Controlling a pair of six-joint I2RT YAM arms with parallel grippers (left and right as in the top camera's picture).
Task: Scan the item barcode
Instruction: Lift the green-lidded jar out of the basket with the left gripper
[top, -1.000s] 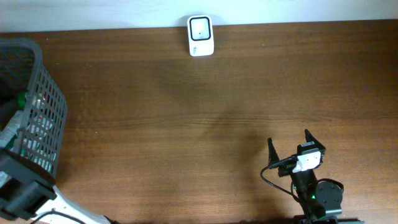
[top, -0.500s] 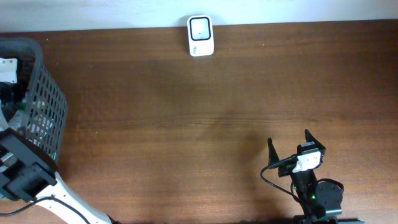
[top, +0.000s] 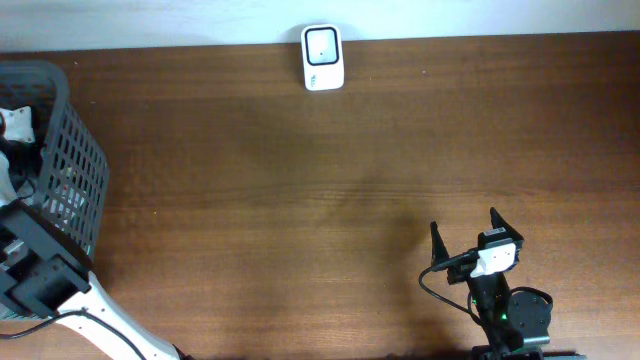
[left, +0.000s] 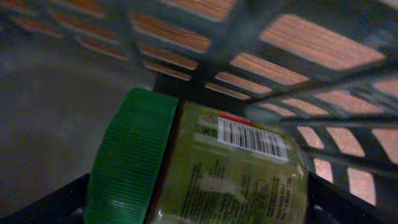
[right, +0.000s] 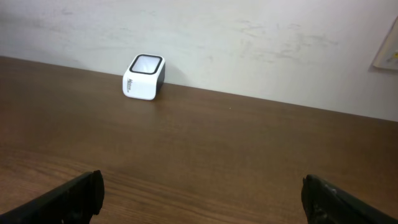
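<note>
- Overhead: the desk (top: 300, 200) is dark wood. The white barcode scanner (top: 323, 58) stands at the top centre of the frame, against the far edge.
- The grey mesh basket (top: 65, 165) sits at the left edge. My left arm (top: 45, 285) comes up from the lower left corner and reaches into it. I cannot make out the item from up here.
- The right hand (top: 465, 224) is in the lower right of the frame, well apart from the scanner, released, with nothing between its fingers.
- Left wrist: the camera looks into the basket. The green-capped jar (left: 236, 180) lies on its side on the basket floor, filling the lower middle of the frame. Its ribbed cap (left: 127, 165) points left.
- The label faces the camera, with the barcode (left: 252, 138) right of centre in the frame.
- The left hand (left: 196, 208) is spread wide and holds nothing. Its dark fingers (left: 56, 204) show only at the bottom corners, with the jar between them. I cannot tell whether they touch it.
- Right wrist: the scanner stands in the upper left of the frame, just before the pale wall (right: 261, 43). Bare wood lies between it and the right hand's parted fingers at the bottom corners.
</note>
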